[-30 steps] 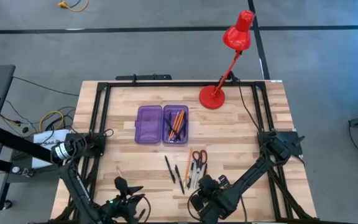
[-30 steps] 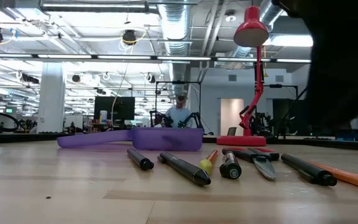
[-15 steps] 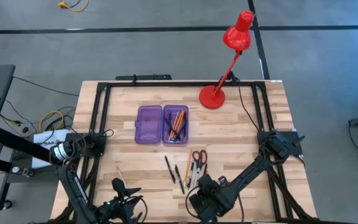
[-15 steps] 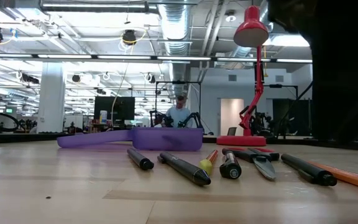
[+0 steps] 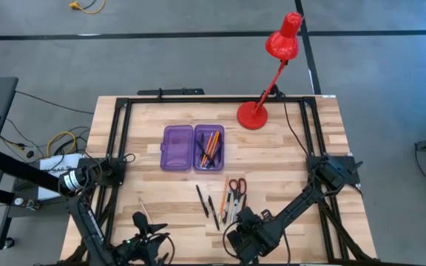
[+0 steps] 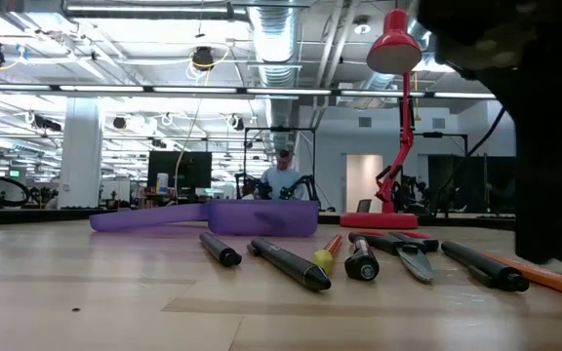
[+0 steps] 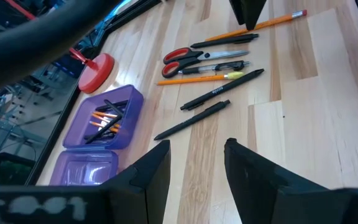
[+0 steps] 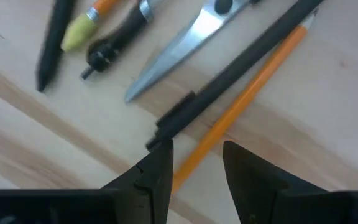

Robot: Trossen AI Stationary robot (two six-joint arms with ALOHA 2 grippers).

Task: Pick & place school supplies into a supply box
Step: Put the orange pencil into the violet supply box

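The purple supply box [image 5: 192, 147] lies open on the table, with orange pencils and dark pens in its right half [image 5: 211, 148]. Loose pens [image 5: 201, 199], an orange pencil [image 5: 225, 207] and red-handled scissors [image 5: 237, 186] lie nearer the front edge. My right gripper [image 8: 196, 163] is open, low over a second orange pencil [image 8: 247, 93] and a black pen [image 8: 229, 74]; its fingers stand on either side of the pencil's near part. My left gripper [image 7: 194, 158] is open and empty near the front edge, left of the loose supplies [image 5: 143, 224].
A red desk lamp [image 5: 265, 74] stands at the table's far right. A black frame [image 5: 117, 133] runs along the table's sides and back. In the low view the right arm [image 6: 554, 146] fills the right side above the pencil [image 6: 554, 280].
My right gripper has come down toward the table over the loose pen and pencil at the front, staying open. The supplies and the box have not moved.
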